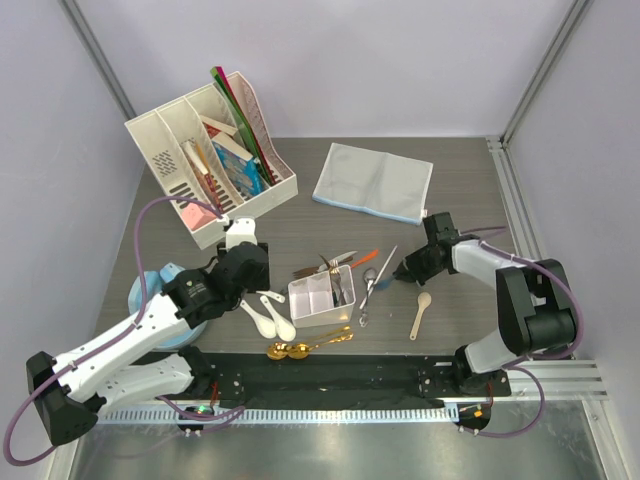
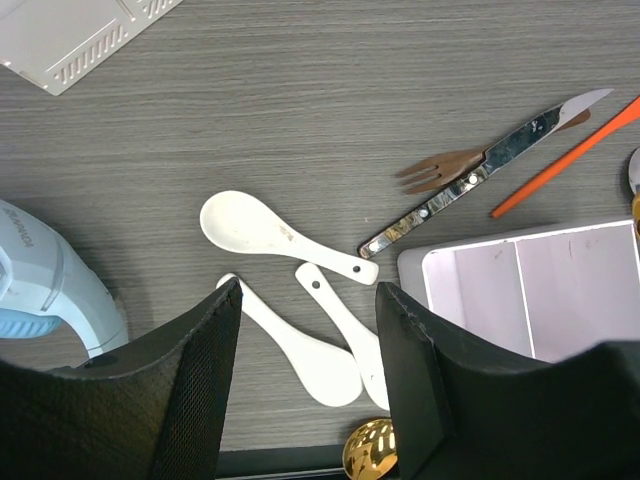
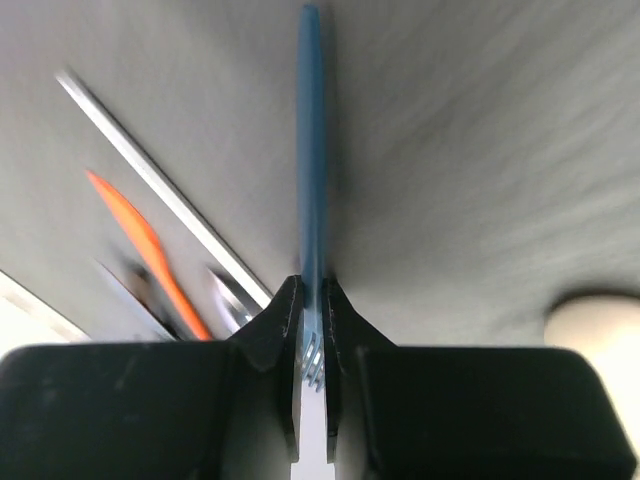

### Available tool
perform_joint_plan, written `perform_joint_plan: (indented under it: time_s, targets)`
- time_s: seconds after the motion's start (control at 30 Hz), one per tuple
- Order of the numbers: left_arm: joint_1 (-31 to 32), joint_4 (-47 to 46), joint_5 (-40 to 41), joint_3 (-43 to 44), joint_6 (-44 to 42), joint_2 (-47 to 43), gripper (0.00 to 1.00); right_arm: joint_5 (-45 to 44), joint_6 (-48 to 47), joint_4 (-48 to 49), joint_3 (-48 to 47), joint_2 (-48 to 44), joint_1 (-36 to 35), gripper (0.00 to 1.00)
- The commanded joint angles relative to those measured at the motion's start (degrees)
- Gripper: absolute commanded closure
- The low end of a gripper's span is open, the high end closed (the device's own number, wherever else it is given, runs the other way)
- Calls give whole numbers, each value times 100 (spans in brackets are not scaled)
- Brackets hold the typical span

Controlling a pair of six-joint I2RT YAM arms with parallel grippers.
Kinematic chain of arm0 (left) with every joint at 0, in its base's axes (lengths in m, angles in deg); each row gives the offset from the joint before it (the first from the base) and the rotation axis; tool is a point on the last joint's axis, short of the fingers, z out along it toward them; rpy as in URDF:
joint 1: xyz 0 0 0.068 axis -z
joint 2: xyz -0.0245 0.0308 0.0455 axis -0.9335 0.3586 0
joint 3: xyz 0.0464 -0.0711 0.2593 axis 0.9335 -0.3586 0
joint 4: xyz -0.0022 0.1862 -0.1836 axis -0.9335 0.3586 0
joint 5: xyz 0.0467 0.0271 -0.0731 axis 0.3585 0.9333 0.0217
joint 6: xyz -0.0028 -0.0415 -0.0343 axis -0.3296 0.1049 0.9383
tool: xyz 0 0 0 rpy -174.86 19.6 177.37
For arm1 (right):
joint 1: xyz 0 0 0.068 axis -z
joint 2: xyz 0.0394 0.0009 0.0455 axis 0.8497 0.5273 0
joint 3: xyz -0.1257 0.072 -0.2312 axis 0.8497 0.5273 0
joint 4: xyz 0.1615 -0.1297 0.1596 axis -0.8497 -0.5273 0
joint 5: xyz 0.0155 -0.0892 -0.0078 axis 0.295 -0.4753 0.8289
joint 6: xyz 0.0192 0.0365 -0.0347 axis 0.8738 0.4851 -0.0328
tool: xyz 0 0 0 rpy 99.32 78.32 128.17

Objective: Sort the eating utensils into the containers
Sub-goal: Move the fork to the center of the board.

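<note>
**Operator:** What am I looking at, widest first?

**Guide:** You have the table (image 1: 460, 210), with a file rack (image 1: 165, 130) at the far left and a cloth (image 1: 373, 180) at the far middle. Neither belongs to your task. The divided container (image 1: 310, 296) sits at the centre, near the arms. Silver cutlery (image 1: 341, 288) seems to lie in one of its compartments, and the others look bare.

**Operator:** And the two arms?

**Guide:** Your right gripper (image 3: 311, 285) is pinched narrow on the blue-handled piece (image 3: 311, 130), just right of the container. The handle runs straight out between the jaws. Whether it has left the table, you cannot tell. Your left gripper (image 2: 310, 287) stands wide and holds nothing. It hovers over the white ceramic spoons (image 2: 250, 228), which lie on the table just left of the container.

**Operator:** Which step is this?

**Guide:** By our judgement, it is the pick-up of the blue-handled piece. Your next move calls for a lift clear of the neighbouring orange-handled piece (image 3: 150, 250), then a carry leftward to the container, releasing over a compartment. The gold spoons (image 1: 295, 349) and the wooden spoon (image 1: 421, 313) are not yet sorted.
</note>
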Motion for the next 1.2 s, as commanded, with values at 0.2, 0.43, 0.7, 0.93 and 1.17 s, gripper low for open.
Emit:
perform_joint_plan:
  time_s: [0.2, 0.43, 0.7, 0.93, 1.17]
  targets:
    - [-21, 114, 98, 259, 12, -55, 43, -1491, 1530, 721, -310, 552, 1274, 92]
    - [-21, 148, -166, 769, -313, 594, 44, -1070, 3314, 1924, 15, 1158, 1399, 93]
    - [-30, 62, -359, 919, -67, 675, 46, -1244, 3729, 2268, 102, 1449, 1364, 66]
    - [-21, -1, -412, 840, -76, 736, 46, -1675, 2026, 1147, -415, 765, 1338, 31]
    - [-30, -123, -518, 682, -137, 781, 46, -1782, -1544, 45, -1214, -316, 1311, 32]
